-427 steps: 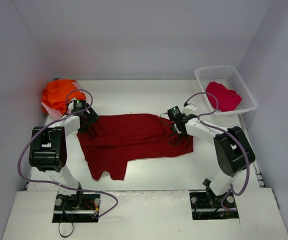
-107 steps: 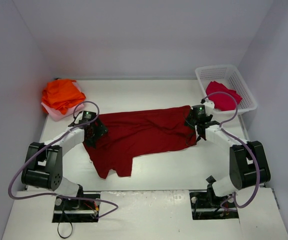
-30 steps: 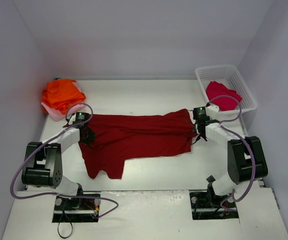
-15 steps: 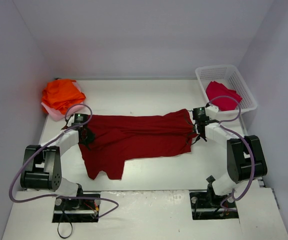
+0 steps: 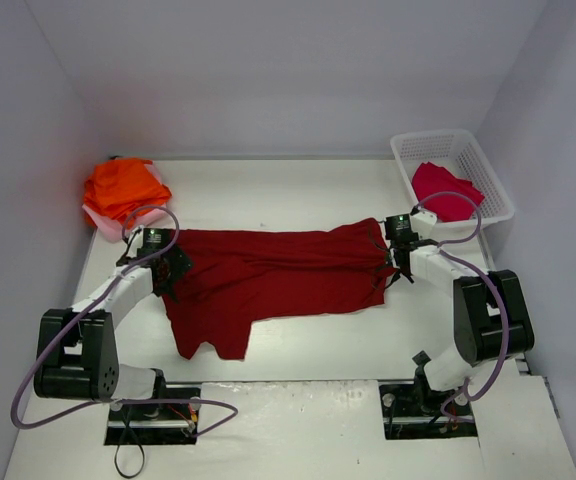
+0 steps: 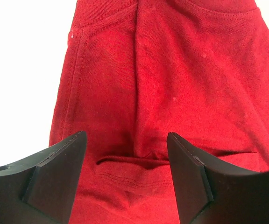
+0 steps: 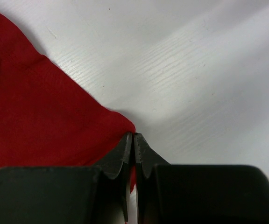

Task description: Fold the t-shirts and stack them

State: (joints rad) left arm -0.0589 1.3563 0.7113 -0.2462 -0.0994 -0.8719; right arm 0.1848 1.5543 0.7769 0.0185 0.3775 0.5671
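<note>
A large dark red t-shirt (image 5: 268, 275) lies spread across the middle of the table, one sleeve trailing toward the near edge. My left gripper (image 5: 173, 268) hovers over its left end. In the left wrist view that gripper (image 6: 126, 134) is open, with a rumpled hem of the shirt (image 6: 172, 70) lying loose between the fingers. At the shirt's right edge my right gripper (image 5: 393, 250) is low. The right wrist view shows this gripper (image 7: 133, 135) shut on a corner of the red cloth (image 7: 31, 107).
Folded orange t-shirts (image 5: 120, 188) sit on a pale pink one (image 5: 108, 225) at the back left. A white lattice basket (image 5: 488, 175) at the back right holds a crimson t-shirt (image 5: 443, 190). Walls close in the table on three sides.
My left gripper has closed a little but is still open, and its arm has swung slightly outward. The right gripper has shut and drawn a corner of the shirt out to the right.
</note>
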